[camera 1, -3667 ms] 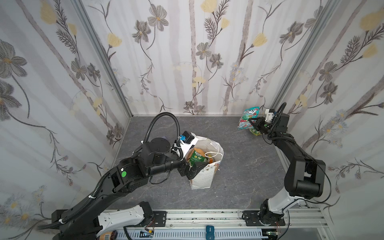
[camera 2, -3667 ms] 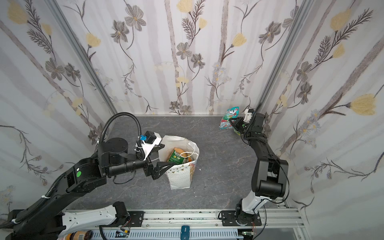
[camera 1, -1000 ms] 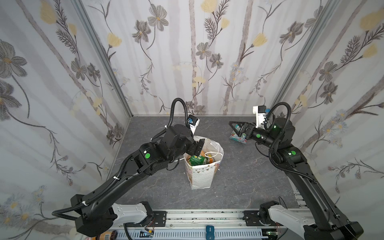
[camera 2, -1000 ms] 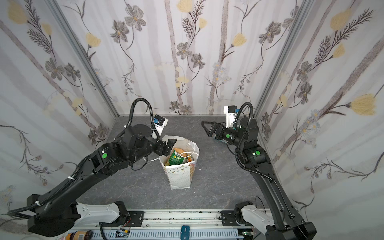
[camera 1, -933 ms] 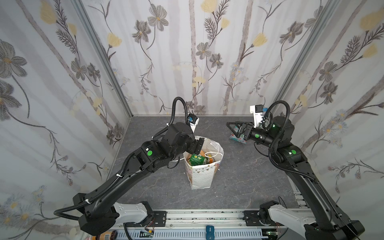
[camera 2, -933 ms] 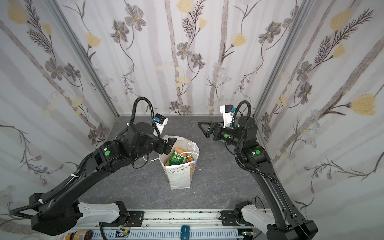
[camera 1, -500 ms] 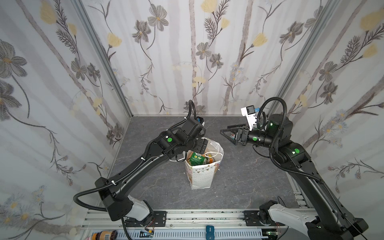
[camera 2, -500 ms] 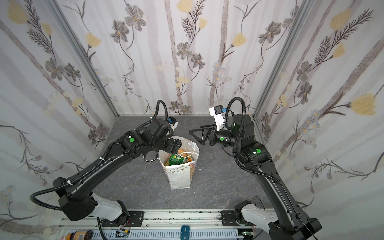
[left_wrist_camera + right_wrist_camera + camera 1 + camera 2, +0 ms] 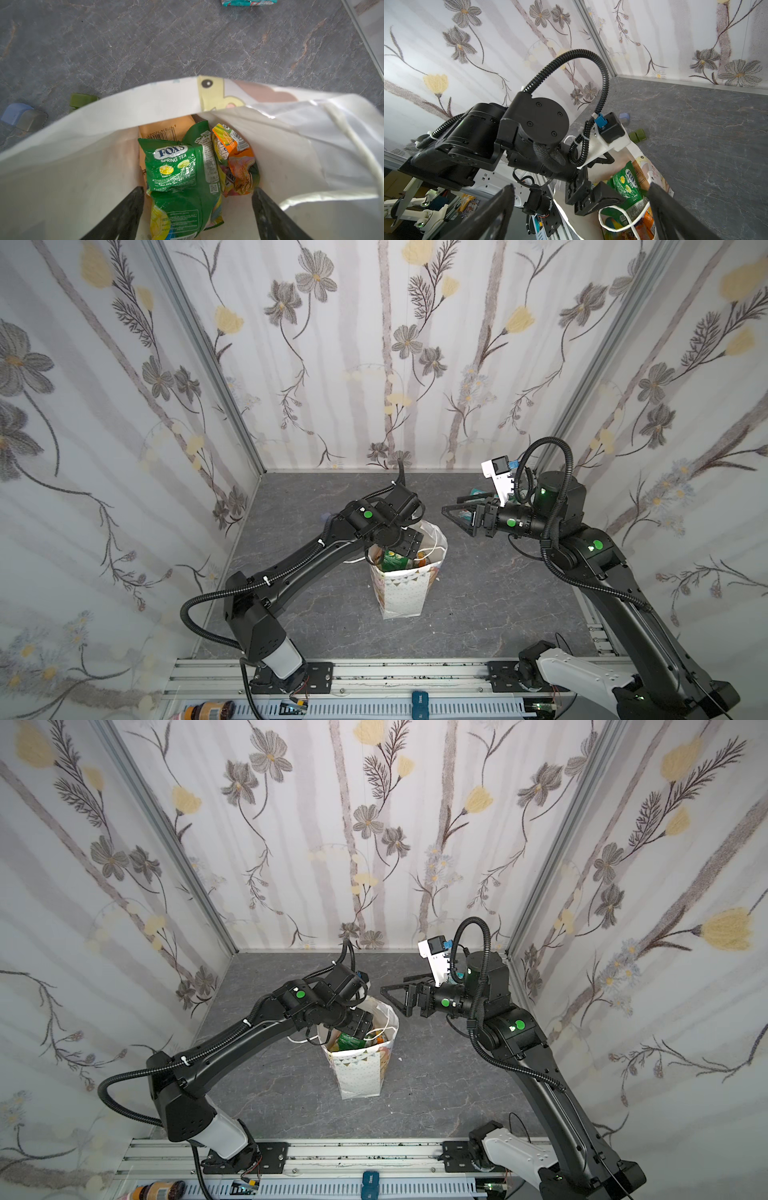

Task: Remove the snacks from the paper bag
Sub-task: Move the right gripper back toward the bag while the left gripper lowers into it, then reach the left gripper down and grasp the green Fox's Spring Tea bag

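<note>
The left gripper point(image 9: 197, 188) was down in the mouth of the paper bag point(image 9: 401, 593). Its two black fingers point(image 9: 133, 205) were spread wide, and nothing was pinched between them. A green packet point(image 9: 176, 166) lay in the gap. One finger was just beside its edge, but I could not tell if it touched; the other finger stood apart from it. Next to the green packet was a crumpled orange packet point(image 9: 239, 164), and a tan packet point(image 9: 164, 128) leaned against the bag's wall behind them, so these snacks were all inside the bag. The bag stood upright near the middle of the grey table point(image 9: 311, 614), with its white cord handle hanging over the rim. The right gripper point(image 9: 453, 510) hung in the air just beside the bag's top. It pointed toward the bag with its fingers wide apart and held nothing. One teal packet point(image 9: 249, 2) lay out on the table, well apart from the bag, near the back wall. A small blue block point(image 9: 12, 112) and a small green block point(image 9: 82, 99) sat on the table near the bag.
</note>
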Tool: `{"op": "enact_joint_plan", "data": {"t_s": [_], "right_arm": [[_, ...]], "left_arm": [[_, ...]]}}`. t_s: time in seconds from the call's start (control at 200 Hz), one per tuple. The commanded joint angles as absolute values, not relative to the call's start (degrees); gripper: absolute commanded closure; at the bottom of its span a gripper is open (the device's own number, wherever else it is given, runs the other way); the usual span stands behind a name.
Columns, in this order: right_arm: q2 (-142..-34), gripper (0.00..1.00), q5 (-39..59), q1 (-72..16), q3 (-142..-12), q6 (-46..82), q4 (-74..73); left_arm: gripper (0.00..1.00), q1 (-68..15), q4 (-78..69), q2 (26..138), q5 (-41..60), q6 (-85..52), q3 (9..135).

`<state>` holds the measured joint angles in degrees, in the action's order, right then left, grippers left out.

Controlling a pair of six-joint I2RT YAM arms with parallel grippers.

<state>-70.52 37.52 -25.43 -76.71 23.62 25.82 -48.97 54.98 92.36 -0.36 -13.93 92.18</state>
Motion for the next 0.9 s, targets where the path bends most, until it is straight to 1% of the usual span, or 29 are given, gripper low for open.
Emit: {"op": "enact_joint_plan", "data": {"t_s": [0.0, 0.365, 0.54, 0.6, 0.724, 0.894], "right_arm": [[-70.69, 0.0, 37.53, -25.48, -76.21, 23.11, 24.1], [-70.66, 0.0, 37.53, -25.49, -75.51, 23.55, 23.37], [-71.22, 0.0, 37.85, -25.48, -75.28, 23.82, 22.7], [-71.57, 0.0, 38.19, -25.45, -75.41, 23.88, 22.33], [-71.99, 0.0, 38.54, -25.49, -75.5, 23.99, 22.24], [-72.07, 0.0, 38.58, -25.49, -75.32, 23.72, 22.45]], "left_arm": [[0.17, -48.94, 54.84, 92.55, -0.31, -14.59, 90.96], [0.17, -49.09, 51.04, 93.13, -1.36, -14.38, 85.25], [0.15, -49.27, 46.69, 92.21, -2.43, -13.41, 80.19], [0.13, -49.31, 46.65, 92.72, -3.38, -13.21, 79.99], [0.03, -49.39, 44.21, 92.9, -4.97, -12.19, 78.18], [0.04, -49.41, 39.52, 92.77, -5.87, -11.79, 73.59]]}}
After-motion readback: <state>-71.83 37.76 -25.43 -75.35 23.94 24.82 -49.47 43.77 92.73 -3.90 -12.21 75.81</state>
